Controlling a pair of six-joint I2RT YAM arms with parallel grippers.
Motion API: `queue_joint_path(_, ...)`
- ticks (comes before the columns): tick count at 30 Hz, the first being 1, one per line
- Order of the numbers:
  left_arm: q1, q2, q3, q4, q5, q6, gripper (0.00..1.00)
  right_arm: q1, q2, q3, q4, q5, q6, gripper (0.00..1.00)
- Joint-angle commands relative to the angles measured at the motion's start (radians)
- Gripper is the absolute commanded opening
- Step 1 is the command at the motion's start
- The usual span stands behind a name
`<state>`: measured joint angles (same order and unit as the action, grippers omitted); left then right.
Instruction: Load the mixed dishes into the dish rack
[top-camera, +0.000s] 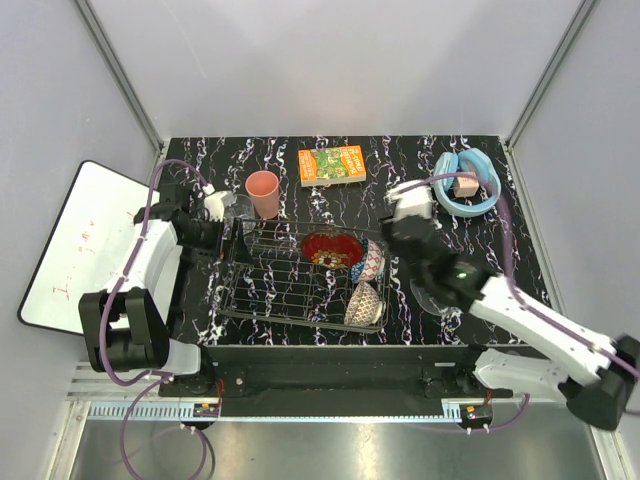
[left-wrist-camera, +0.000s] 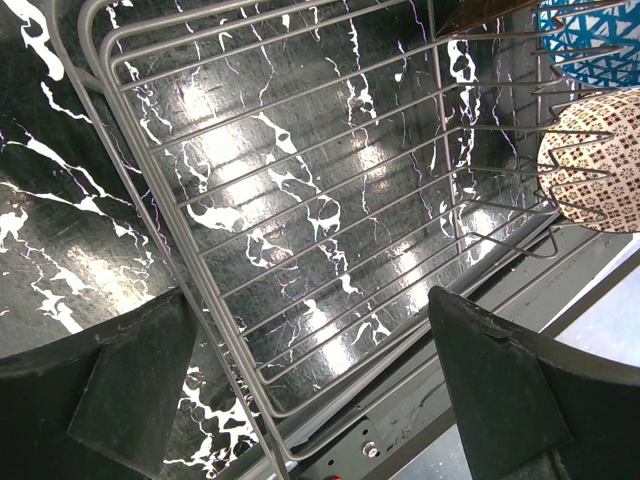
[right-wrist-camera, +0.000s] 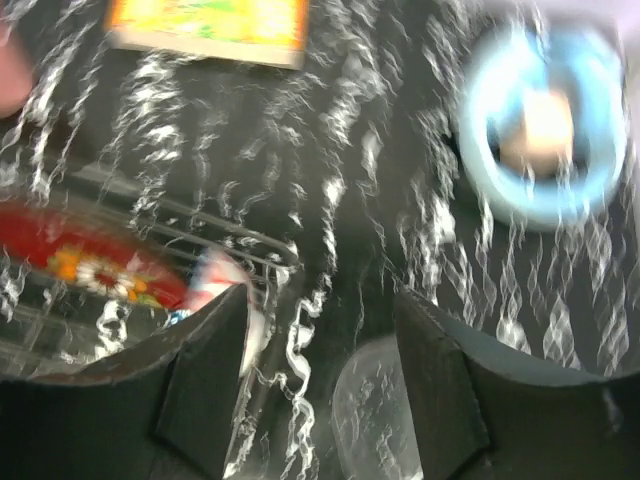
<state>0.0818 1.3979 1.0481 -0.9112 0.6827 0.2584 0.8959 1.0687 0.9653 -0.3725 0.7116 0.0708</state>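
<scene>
Three bowls stand on edge at the right end of the dish rack (top-camera: 270, 290), which sits on the black marbled table (top-camera: 400, 160). The beige patterned bowl (top-camera: 362, 303) fills the near corner. The blue patterned bowl (top-camera: 370, 262) is just behind it, and the glossy red bowl (top-camera: 328, 250) sits beside that, toward the middle. My left gripper (left-wrist-camera: 310, 330) hovers over the rack's left end, jaws wide apart with only wire and marble showing between them. My right gripper (right-wrist-camera: 320, 370) hangs just right of the rack, jaws likewise apart and gripping nothing. Below it, on the table outside the rack, lies a clear glass bowl (right-wrist-camera: 372, 420), blurred in the wrist view. Farther back, the salmon-pink cup (top-camera: 263, 193) stands upright on the table just beyond the rack's far left corner. Behind it lie an orange-green box (top-camera: 332, 165) at the far middle and light-blue headphones (top-camera: 465, 182) at the far right.
</scene>
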Motion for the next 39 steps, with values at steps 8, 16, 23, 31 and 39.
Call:
queue_joint_path(8,-0.001,-0.017,0.061,-0.017,0.009,0.022,0.99,-0.552,-0.122,-0.126,-0.451,-0.418,0.813,0.81)
queue_joint_path(16,-0.001,-0.028,0.064,-0.035,0.005,0.045,0.99,-0.601,-0.102,-0.214,-0.563,-0.475,1.047,0.86)
queue_joint_path(23,-0.001,-0.019,0.085,-0.035,0.012,0.044,0.99,-0.600,-0.102,-0.230,-0.660,-0.446,1.113,0.96)
queue_joint_path(31,-0.001,-0.014,0.081,-0.040,0.026,0.044,0.99,-0.598,-0.227,-0.410,-0.612,-0.429,1.302,0.98)
queue_joint_path(39,-0.001,-0.011,0.086,-0.045,0.032,0.033,0.99,-0.600,-0.113,-0.412,-0.502,-0.373,1.354,0.95)
